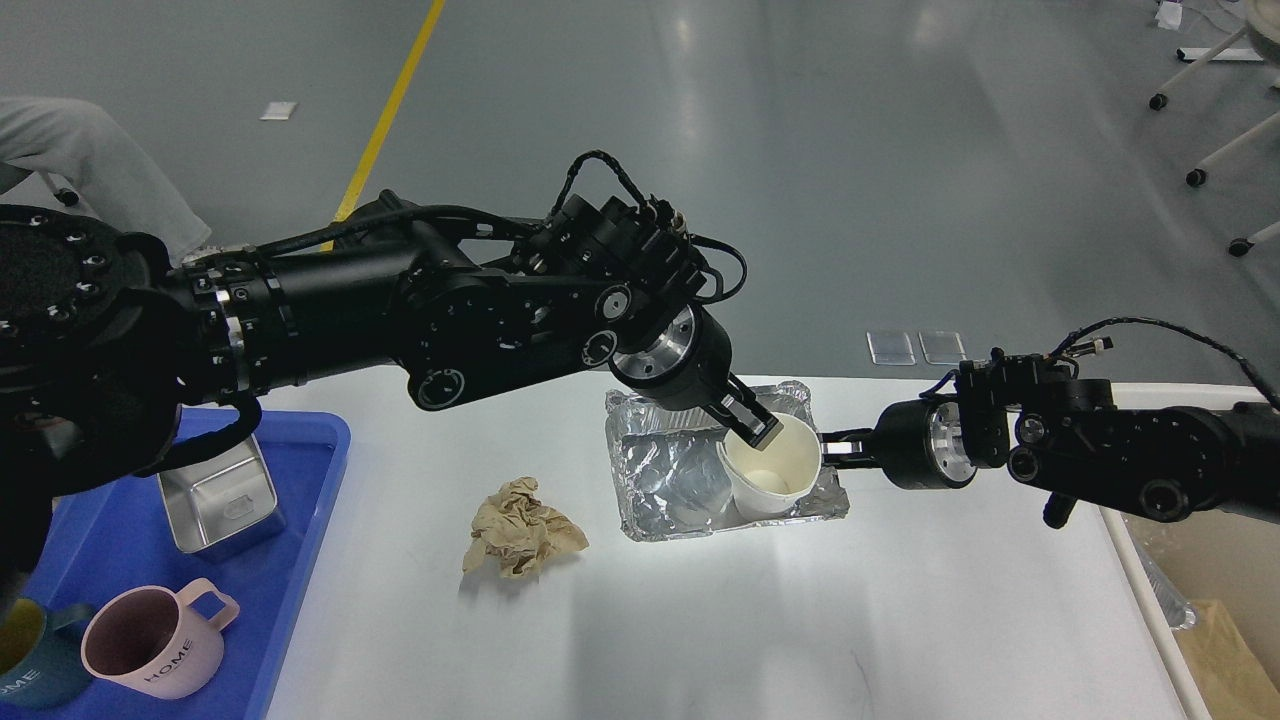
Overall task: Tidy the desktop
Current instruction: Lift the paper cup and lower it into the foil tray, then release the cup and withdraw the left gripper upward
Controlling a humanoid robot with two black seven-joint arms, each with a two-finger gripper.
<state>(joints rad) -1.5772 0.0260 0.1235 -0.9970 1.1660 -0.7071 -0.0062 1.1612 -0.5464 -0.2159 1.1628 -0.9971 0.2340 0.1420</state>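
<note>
Nearest the camera, at the lower left, a pink mug [150, 642] with a handle stands on a blue tray [300, 560], left of and nearer than the foil tray. A dark blue mug [25, 660] sits just beside it at the picture's edge. Farther back on the same blue tray sits a square steel box [220, 495], partly hidden by the left arm.

The white worktop [700, 620] fills the lower middle of the view, its bare part lying nearer than the foil tray. A crumpled brown paper ball [520, 528] lies on it, left of the foil tray and apart from it.

The crinkled foil tray [670, 480] is held up above the worktop near its far edge. A white paper cup [775, 480] stands upright in the right end of the foil tray, open mouth up. The left tool [752, 424] grips the cup's far-left rim, its fingers pinched on the wall. The right tool [835, 450] reaches in from the right, its tip touching or just beside the foil tray's right rim; whether its fingers are apart or together cannot be told.

Beyond the foil tray lies grey floor with a yellow line [390, 100].
</note>
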